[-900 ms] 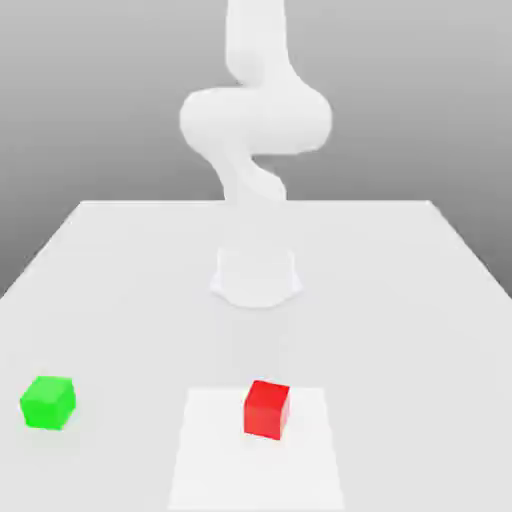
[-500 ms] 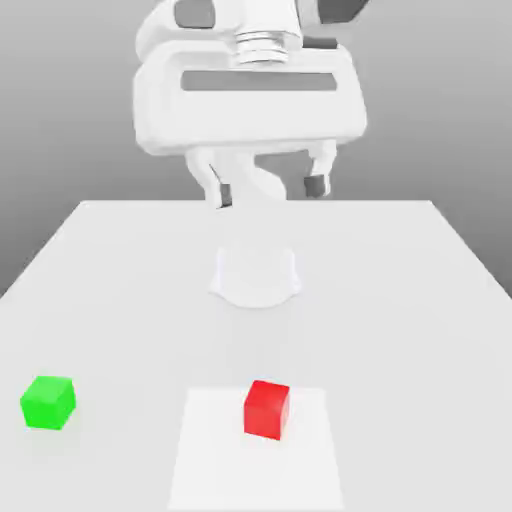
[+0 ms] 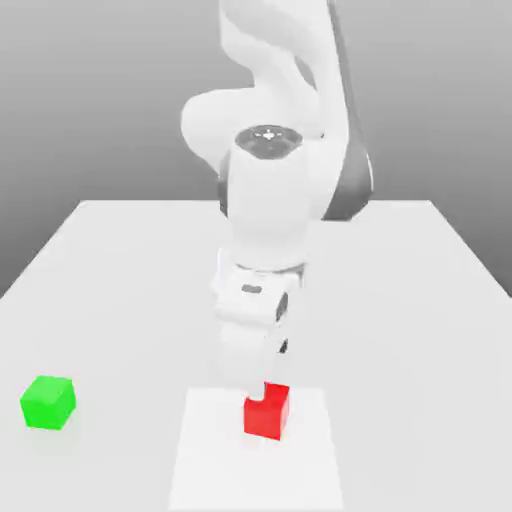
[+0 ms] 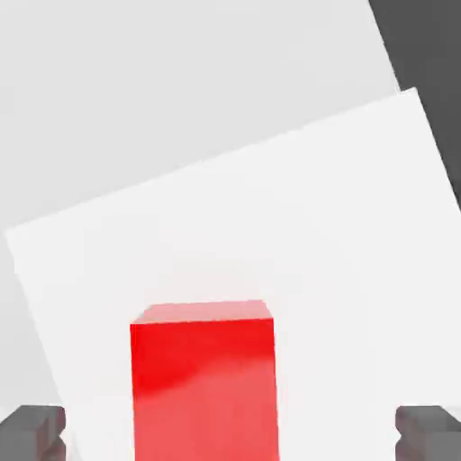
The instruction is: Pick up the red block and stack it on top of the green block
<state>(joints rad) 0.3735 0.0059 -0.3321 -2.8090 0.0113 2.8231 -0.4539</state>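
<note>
Red block (image 4: 203, 383) sits between the open tool's (image 4: 230, 432) fingertips.

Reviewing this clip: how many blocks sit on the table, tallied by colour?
Red block: 1
Green block: 1
Total: 2

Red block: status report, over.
Gripper open, fingers either side of red block, not closed on it. Red block on the white square. Green block apart, at the exterior view's left, top bare.
</note>
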